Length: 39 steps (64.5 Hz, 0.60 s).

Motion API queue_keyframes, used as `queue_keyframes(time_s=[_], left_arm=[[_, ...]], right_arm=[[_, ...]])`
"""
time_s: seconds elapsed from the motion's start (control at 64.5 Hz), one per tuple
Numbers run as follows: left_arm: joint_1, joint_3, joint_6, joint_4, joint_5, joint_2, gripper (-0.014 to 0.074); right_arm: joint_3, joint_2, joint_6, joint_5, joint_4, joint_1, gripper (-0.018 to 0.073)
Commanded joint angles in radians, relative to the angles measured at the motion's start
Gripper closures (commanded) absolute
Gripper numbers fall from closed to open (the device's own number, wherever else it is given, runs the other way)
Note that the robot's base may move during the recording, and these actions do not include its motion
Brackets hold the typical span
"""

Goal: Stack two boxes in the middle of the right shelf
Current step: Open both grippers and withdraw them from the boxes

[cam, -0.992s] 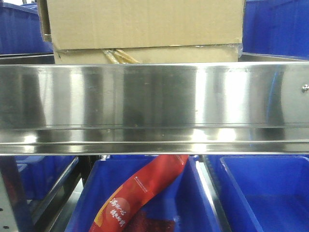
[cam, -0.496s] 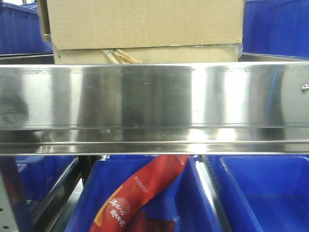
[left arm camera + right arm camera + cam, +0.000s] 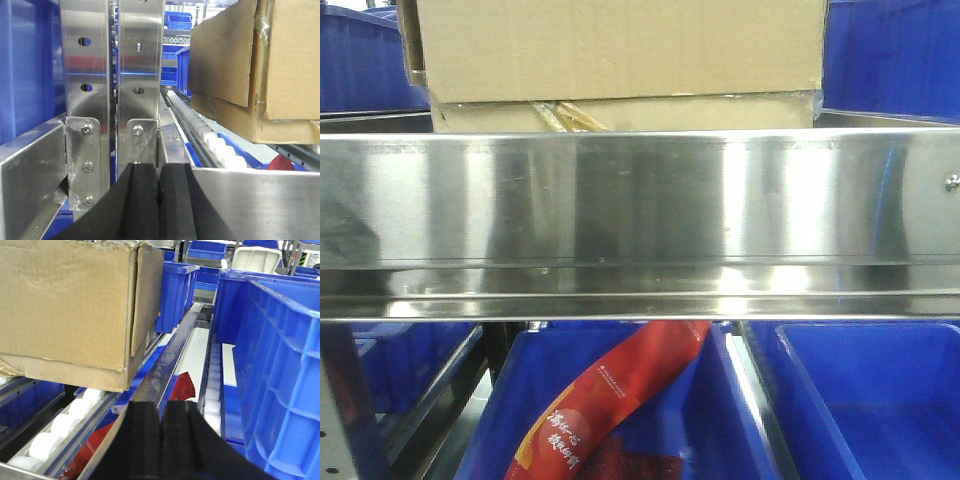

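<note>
The large plain brown cardboard box [image 3: 620, 45] sits on the flatter taped brown box [image 3: 620, 112], both on the shiny stainless-steel shelf [image 3: 640, 200]. Stacking looks finished. The left end effector [image 3: 159, 200] and right end effector [image 3: 161, 435] are closed, empty; retreating seems next.

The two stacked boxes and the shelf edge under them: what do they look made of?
Upper box and lower box: matte brown corrugated cardboard, going by the creased faces and fluted look; glossy tape peels at the lower one's corner. Shelf edge: apparently polished stainless steel, with streaky mirror-like reflections.
</note>
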Motion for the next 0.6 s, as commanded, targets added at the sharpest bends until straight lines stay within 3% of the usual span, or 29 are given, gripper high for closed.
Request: queue_keyframes(time_s=[0.0, 0.465, 0.589], left_arm=[[0.002, -0.001, 0.003, -0.006, -0.017, -0.006, 0.0707], [0.002, -0.001, 0.003, -0.006, -0.017, -0.006, 0.0707], [0.002, -0.001, 0.003, -0.006, -0.017, -0.006, 0.0707]], right_arm=[[0.002, -0.007, -0.002, -0.028, -0.006, -0.003, 0.0721], [0.005, -0.009, -0.002, -0.028, -0.021, -0.005, 0.0721], [0.009, -0.047, 0.108, -0.026, -0.108, -0.031, 0.0721]])
